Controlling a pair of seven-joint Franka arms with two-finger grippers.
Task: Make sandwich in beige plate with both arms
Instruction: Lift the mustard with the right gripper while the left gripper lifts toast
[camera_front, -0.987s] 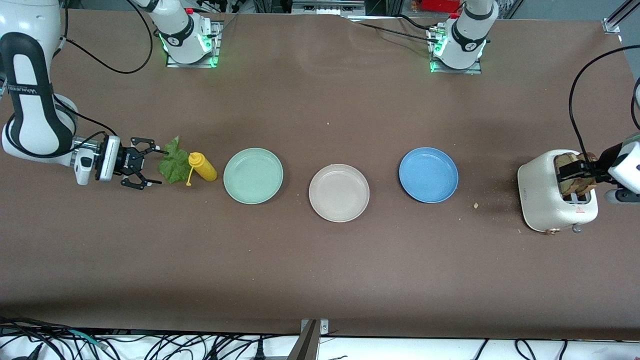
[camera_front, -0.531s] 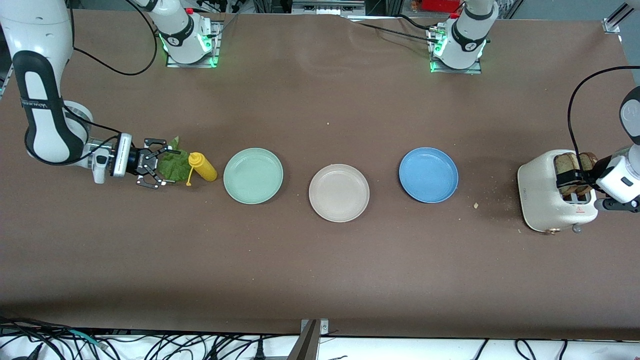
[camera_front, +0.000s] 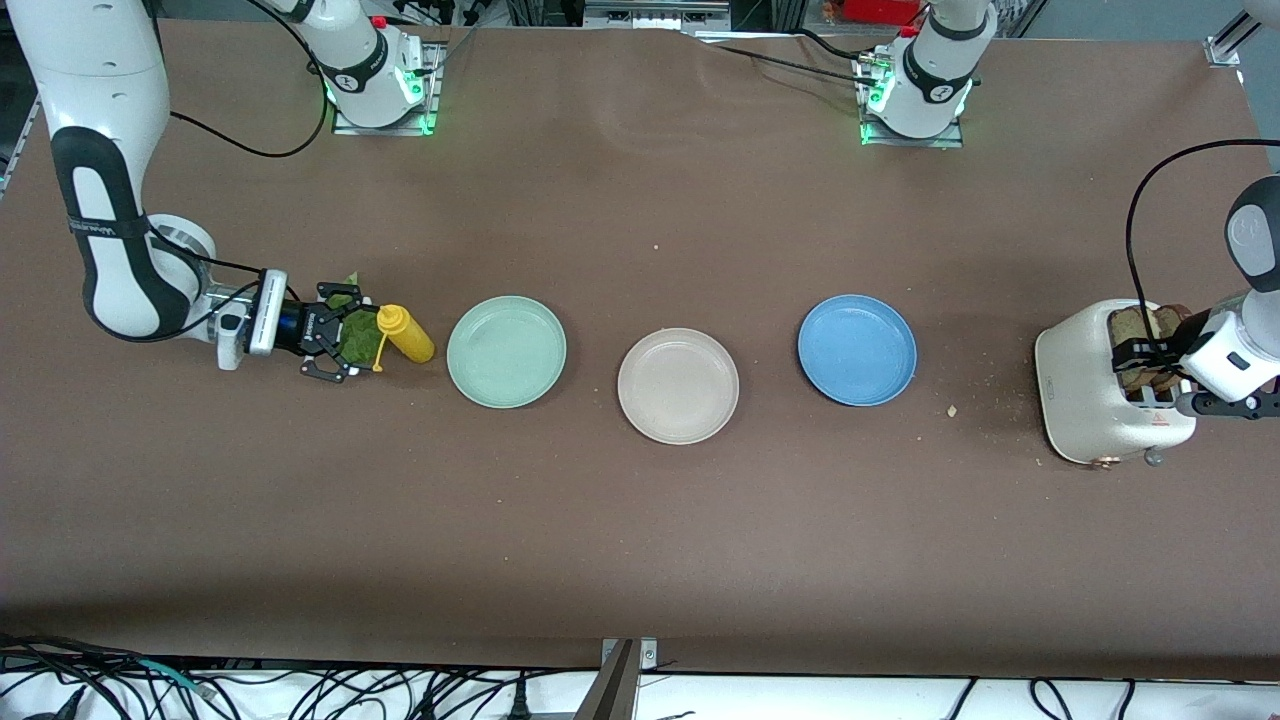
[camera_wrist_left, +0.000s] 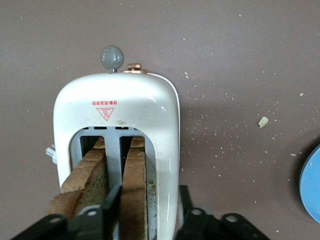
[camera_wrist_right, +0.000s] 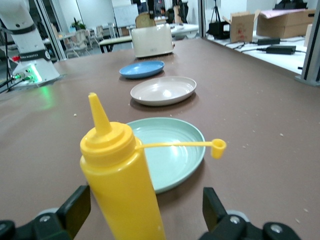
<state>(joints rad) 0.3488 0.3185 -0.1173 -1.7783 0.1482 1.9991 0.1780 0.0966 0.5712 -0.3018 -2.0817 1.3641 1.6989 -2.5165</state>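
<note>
Two toasted bread slices (camera_front: 1137, 324) stand in the slots of the cream toaster (camera_front: 1090, 390) at the left arm's end of the table. My left gripper (camera_front: 1140, 354) is open over the toaster. In the left wrist view (camera_wrist_left: 147, 212) one finger sits between the slices (camera_wrist_left: 134, 190) and the other outside the toaster wall. The green lettuce leaf (camera_front: 358, 336) lies at the right arm's end, beside a yellow squeeze bottle (camera_front: 405, 334). My right gripper (camera_front: 338, 338) is open, above the leaf. In its wrist view (camera_wrist_right: 144, 207) the bottle (camera_wrist_right: 120, 180) stands between the fingers and the leaf is hidden. The beige plate (camera_front: 678, 424) is mid-table.
A mint-green plate (camera_front: 506, 390) lies between the bottle and the beige plate. A blue plate (camera_front: 857, 385) lies between the beige plate and the toaster. Crumbs are scattered near the toaster. The bottle's cap (camera_wrist_right: 218, 148) hangs open on its tether.
My right gripper has moved above the lettuce leaf, toward the bottle. My left gripper has come lower at the bread in the toaster.
</note>
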